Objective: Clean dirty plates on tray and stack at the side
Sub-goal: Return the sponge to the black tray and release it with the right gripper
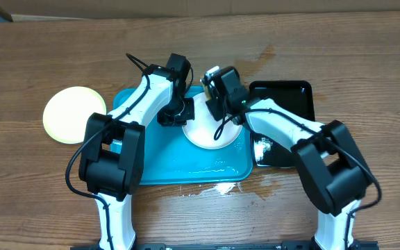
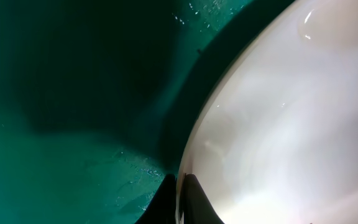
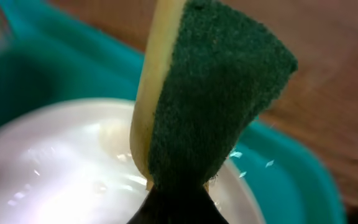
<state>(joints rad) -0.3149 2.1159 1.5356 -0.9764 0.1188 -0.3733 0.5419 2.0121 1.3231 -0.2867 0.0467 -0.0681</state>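
Left pincer [image 2: 179, 190] is pinching the plate [image 2: 278, 124] rim at the right of the tray [image 1: 158, 167], right pincer [image 3: 176, 202] is gripping a sponge [image 3: 210, 93] above it, and hard scrubbing is risking levering it loose.

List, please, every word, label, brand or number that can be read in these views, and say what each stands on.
None: no view shows any readable text.
The turquoise tray, the white plate, the yellow-green plate, the black tray and the green sponge all look unmarked.
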